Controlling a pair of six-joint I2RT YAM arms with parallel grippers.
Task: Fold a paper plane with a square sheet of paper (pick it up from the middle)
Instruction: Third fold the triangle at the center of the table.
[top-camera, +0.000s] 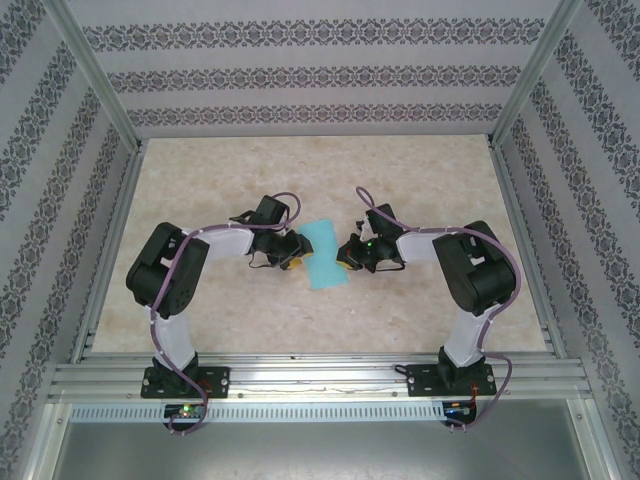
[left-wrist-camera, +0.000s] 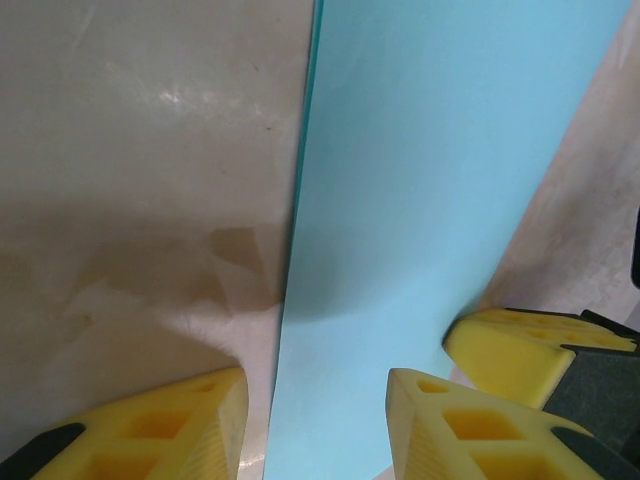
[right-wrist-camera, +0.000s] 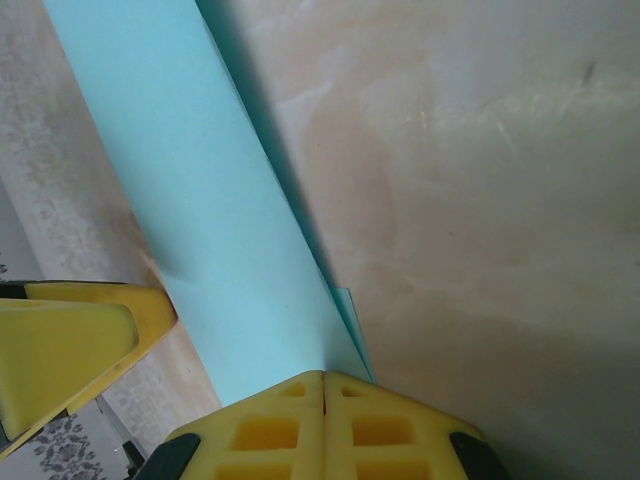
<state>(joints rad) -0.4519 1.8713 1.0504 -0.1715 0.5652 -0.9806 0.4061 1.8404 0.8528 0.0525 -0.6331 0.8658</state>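
Note:
The square sheet of paper (top-camera: 322, 254) is a turquoise-blue folded strip in the middle of the table, between the two grippers. My right gripper (top-camera: 349, 253) is at its right long edge. In the right wrist view its yellow jaws (right-wrist-camera: 325, 378) are pressed together on the long edge of the sheet (right-wrist-camera: 210, 200), and a lower layer peeks out along the fold. A shadow on the table beside the sheet shows it is lifted. My left gripper (top-camera: 294, 254) is at the left long edge. Its fingers (left-wrist-camera: 318, 380) stand apart with the sheet (left-wrist-camera: 420, 200) running between them.
The table (top-camera: 200, 190) is marbled beige. Patterned walls and aluminium posts (top-camera: 95, 90) close it in on three sides. An aluminium rail (top-camera: 320, 375) carrying both arm bases runs along the near edge. Bare table lies behind and to both sides of the grippers.

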